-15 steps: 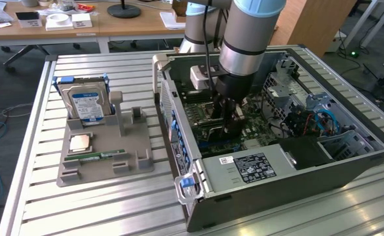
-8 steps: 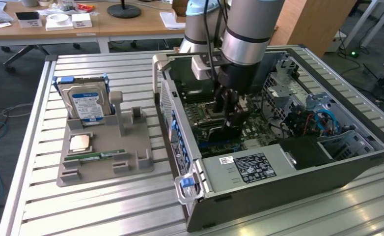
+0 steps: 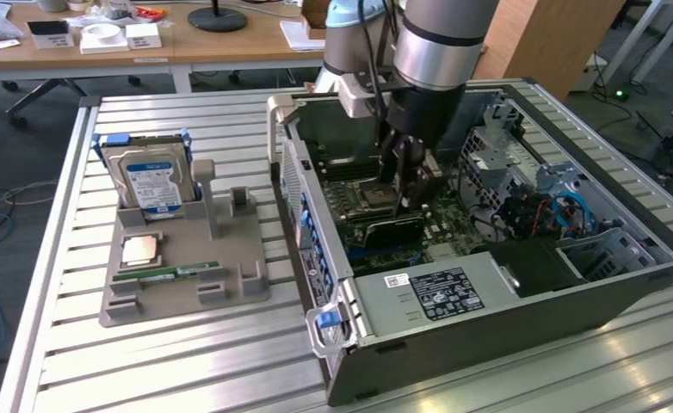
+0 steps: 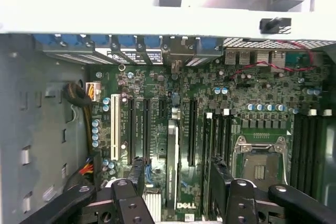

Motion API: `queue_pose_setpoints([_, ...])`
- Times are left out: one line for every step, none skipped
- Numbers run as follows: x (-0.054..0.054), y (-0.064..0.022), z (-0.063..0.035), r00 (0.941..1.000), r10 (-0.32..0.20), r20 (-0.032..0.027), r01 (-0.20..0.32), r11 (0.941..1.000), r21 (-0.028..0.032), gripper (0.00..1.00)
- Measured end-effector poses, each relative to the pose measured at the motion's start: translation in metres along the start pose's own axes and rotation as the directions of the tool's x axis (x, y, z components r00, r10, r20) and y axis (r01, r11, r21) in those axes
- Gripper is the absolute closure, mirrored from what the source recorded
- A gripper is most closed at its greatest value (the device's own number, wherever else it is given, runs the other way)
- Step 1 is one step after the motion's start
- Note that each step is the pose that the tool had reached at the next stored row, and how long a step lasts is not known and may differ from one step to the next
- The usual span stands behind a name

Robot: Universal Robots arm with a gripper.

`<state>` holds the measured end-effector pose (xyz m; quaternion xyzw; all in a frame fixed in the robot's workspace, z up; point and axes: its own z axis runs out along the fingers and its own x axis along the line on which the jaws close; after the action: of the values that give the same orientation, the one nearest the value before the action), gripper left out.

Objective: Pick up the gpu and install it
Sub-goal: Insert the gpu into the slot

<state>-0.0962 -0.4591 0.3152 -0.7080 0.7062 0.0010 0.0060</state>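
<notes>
**Hovering over the seated gpu, jaws wide**

Looking across the whole scene, you have the slatted metal table (image 3: 199,361) under everything, and on it the open computer case (image 3: 313,224) lying on its side. Your arm (image 3: 435,43) reaches down into that case from above. Directly beneath the tool lies the green motherboard (image 4: 252,87), covering the case floor. The power supply (image 3: 440,292), with its white label, sits in the case corner a little away from the tool.

Well apart from the tool, outside the case wall, stands the grey parts holder (image 3: 239,288). It carries the hard drive (image 3: 153,185) upright, a square processor chip (image 3: 141,249) lying flat, and a memory stick (image 3: 182,273) lying in front of that.

Closer in, the metal-framed processor socket (image 4: 261,163) lies just beside the tool, with dark memory slots beyond it.

The gpu (image 4: 171,150) stands on edge in a motherboard slot, right under the tool; from outside you see it as a dark card (image 3: 392,226) just below the fingertips. Your gripper (image 4: 177,174) is spread wide and holds nothing. Its black fingers (image 4: 134,182) straddle the card, one on each side, with a gap showing between each finger and the card.
</notes>
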Motion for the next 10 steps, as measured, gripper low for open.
queue_pose_setpoints([0.0, 0.0, -0.0032, 1.0, 0.0, 0.0, 0.0, 1.0, 0.0001, 0.38])
queue_pose_setpoints([0.0, -0.0001, -0.0065, 1.0, 0.0, 0.0, 0.0, 1.0, 0.0, 0.38])
queue_pose_setpoints([0.0, -0.0001, -0.0099, 1.0, 0.0, -0.0001, 0.0, 1.0, 0.0, 0.38])
queue_pose_setpoints([0.0, -0.0001, -0.0133, 1.0, 0.0, -0.0002, 0.0, 1.0, 0.0, 0.38])
queue_pose_setpoints([0.0, -0.0001, -0.0164, 1.0, 0.0, 0.0, 0.0, 1.0, 0.0001, 0.38])
queue_pose_setpoints([0.0, -0.0002, -0.0196, 1.0, 0.0, 0.0, 0.0, 1.0, 0.0002, 0.38])
queue_pose_setpoints([0.0, -0.0002, -0.0225, 1.0, 0.0, 0.0, 0.0, 1.0, 0.0004, 0.38])
queue_pose_setpoints([0.0, -0.0002, -0.0254, 1.0, 0.0, -0.0001, 0.0, 1.0, 0.0006, 0.38])
queue_pose_setpoints([0.0, -0.0002, -0.0281, 1.0, 0.0, -0.0001, 0.0, 1.0, 0.0008, 0.38])
queue_pose_setpoints([0.0, -0.0003, -0.0306, 1.0, 0.0, -0.0001, 0.0, 1.0, 0.001, 0.38])
